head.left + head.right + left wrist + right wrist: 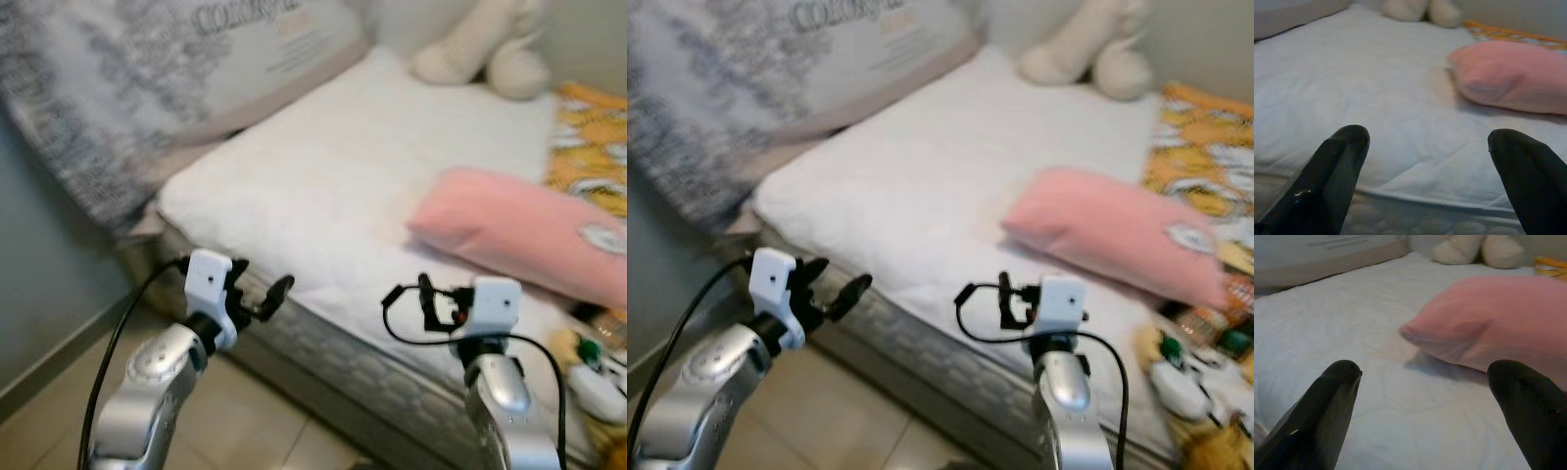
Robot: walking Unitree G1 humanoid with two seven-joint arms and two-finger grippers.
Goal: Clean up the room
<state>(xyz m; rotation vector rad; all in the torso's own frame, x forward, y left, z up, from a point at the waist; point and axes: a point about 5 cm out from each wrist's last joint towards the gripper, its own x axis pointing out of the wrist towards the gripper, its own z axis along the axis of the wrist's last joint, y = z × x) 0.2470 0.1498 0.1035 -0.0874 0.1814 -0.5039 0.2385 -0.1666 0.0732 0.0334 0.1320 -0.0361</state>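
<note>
Silver arms raised, left gripper point(1427, 171) and right gripper point(1422, 406) agape before mattress point(323, 196).

The two eye views look down and forward from the head at the bed point(323, 196), both arms in the foreground (slightly blurred, perhaps from walking). Each wrist view looks low along its own black fingers point(1327, 176) across the mattress, close to its near edge. All four share the pink pillow point(1498, 323) and cream plush toy point(1087, 44).
</note>
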